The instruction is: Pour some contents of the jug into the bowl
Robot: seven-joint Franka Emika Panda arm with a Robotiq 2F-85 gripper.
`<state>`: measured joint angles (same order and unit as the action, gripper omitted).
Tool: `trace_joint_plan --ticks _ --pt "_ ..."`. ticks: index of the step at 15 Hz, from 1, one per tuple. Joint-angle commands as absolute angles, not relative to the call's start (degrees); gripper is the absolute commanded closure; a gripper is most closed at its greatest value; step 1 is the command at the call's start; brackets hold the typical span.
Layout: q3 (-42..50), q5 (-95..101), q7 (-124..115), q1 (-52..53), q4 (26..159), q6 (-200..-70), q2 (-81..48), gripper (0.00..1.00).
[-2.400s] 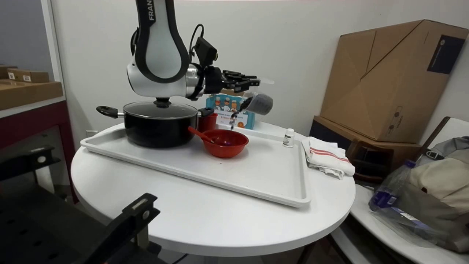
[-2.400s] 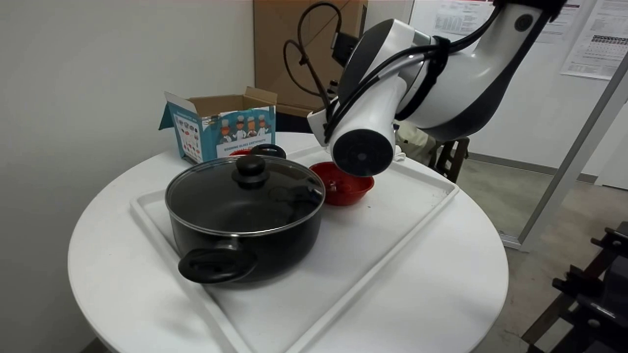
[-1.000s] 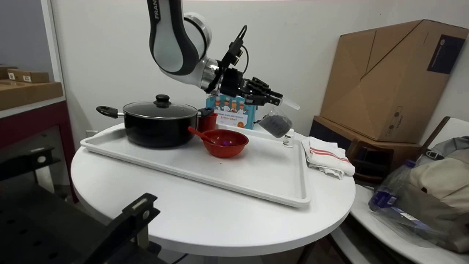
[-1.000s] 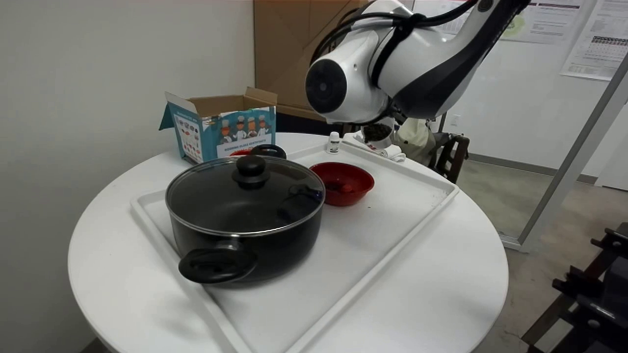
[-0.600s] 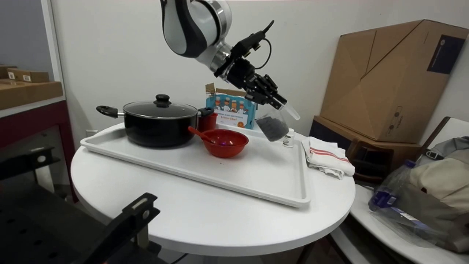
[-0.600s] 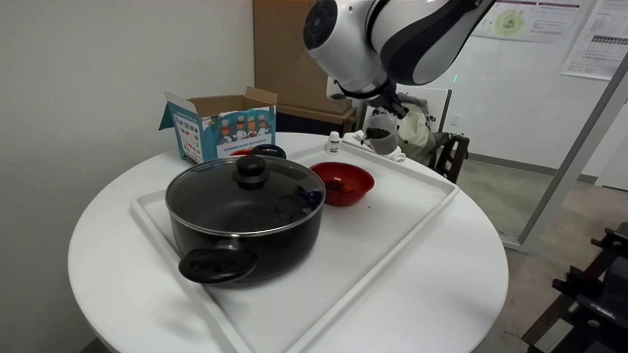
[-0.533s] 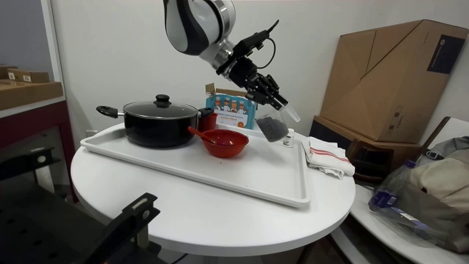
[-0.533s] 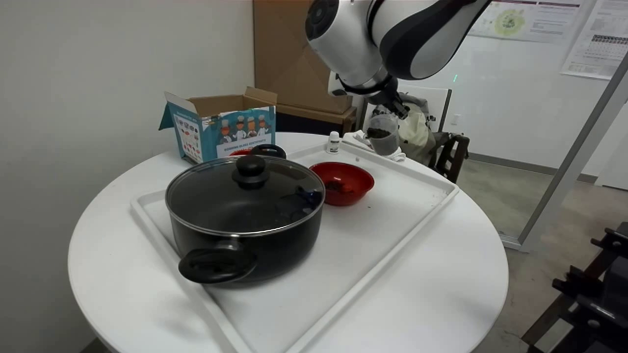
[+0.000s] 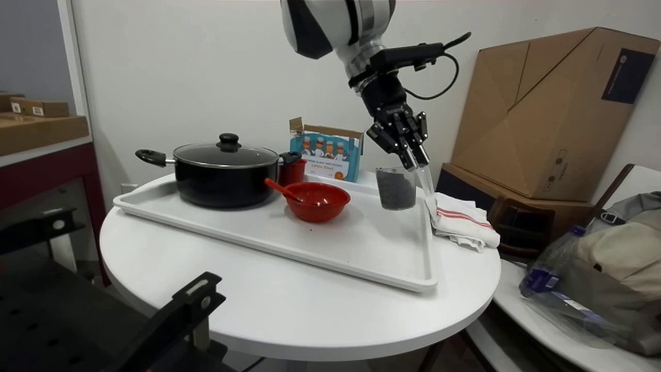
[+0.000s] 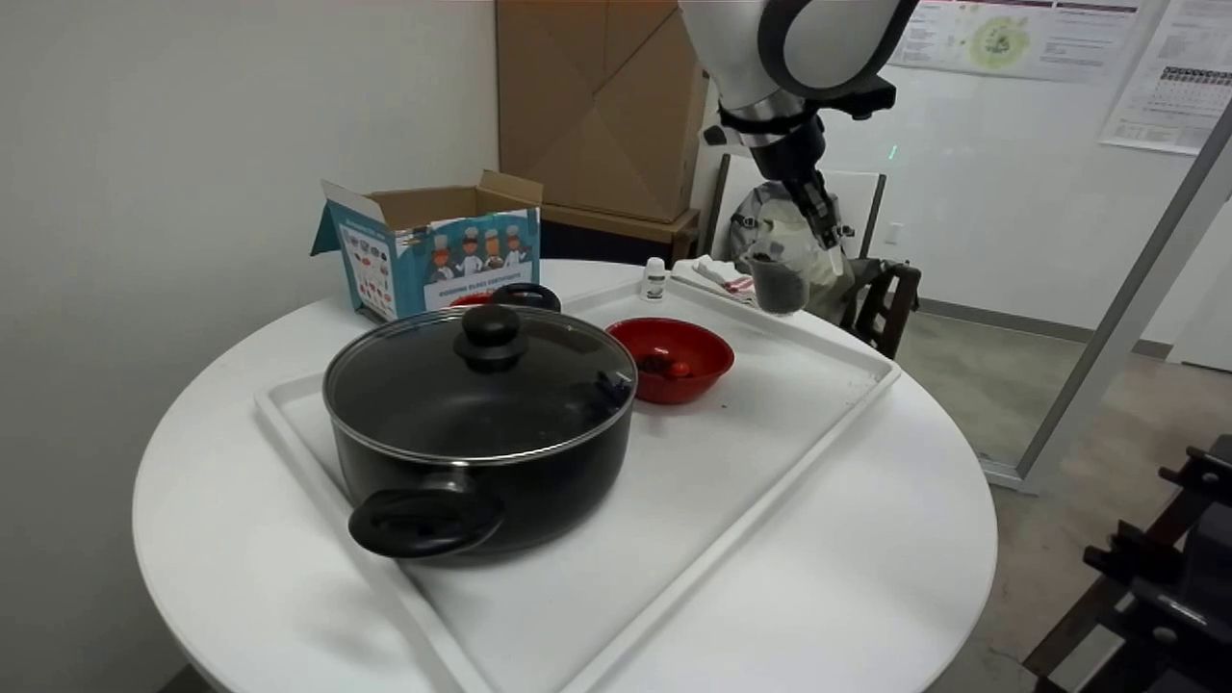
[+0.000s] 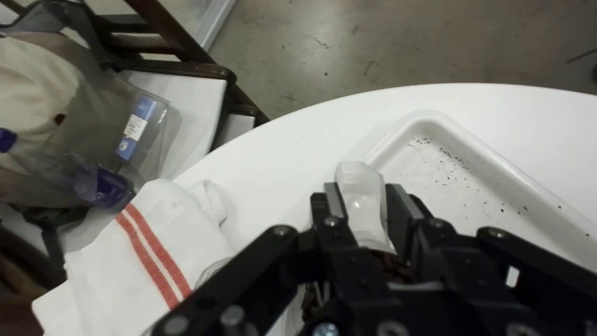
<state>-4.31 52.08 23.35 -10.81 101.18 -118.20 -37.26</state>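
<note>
The jug [image 9: 396, 192] is a clear cup with a handle, partly filled with dark bits. It also shows in an exterior view [image 10: 778, 287]. My gripper [image 9: 416, 159] is shut on the jug's clear handle [image 11: 360, 198]. The jug hangs nearly upright, to the side of the bowl toward the towel. It appears to be above the tray's far end; the exact height is hard to tell. The red bowl [image 9: 317, 213] stands on the tray, with a red spoon [image 9: 283, 189] in it. In an exterior view the bowl [image 10: 685, 387] shows dark bits inside. In the wrist view the fingers hide most of the jug's body.
A black lidded pot [image 9: 224, 183] and a red cup [image 9: 293, 173] stand on the white tray [image 9: 279, 250] beside the bowl. A blue box [image 9: 330, 157] stands behind. A small white bottle [image 10: 654, 281] is near the tray's back edge. A folded towel [image 9: 465, 219] lies beside the tray.
The jug was tipped steeply with dark bits falling toward the bowl. It has turned back to nearly upright, come lower and moved away from the bowl toward the towel, still held.
</note>
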Motion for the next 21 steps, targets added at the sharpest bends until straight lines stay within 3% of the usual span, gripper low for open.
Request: trace_joint_plan --ticks 1,14,15,17,21 --pt "-3.1 42.5 26.9 -12.4 99.5 -120.7 -38.4 0.9" --pt "2.1 37.6 27.2 -11.5 97.4 -125.3 -44.8 0.9" --pt "2.4 38.0 27.0 -11.3 97.5 -125.7 -44.9 0.48" --pt "2.8 38.5 26.9 -11.2 98.0 -126.4 -44.8 0.42" --pt "2.8 38.3 27.1 -11.2 99.2 -127.9 -43.5 0.12"
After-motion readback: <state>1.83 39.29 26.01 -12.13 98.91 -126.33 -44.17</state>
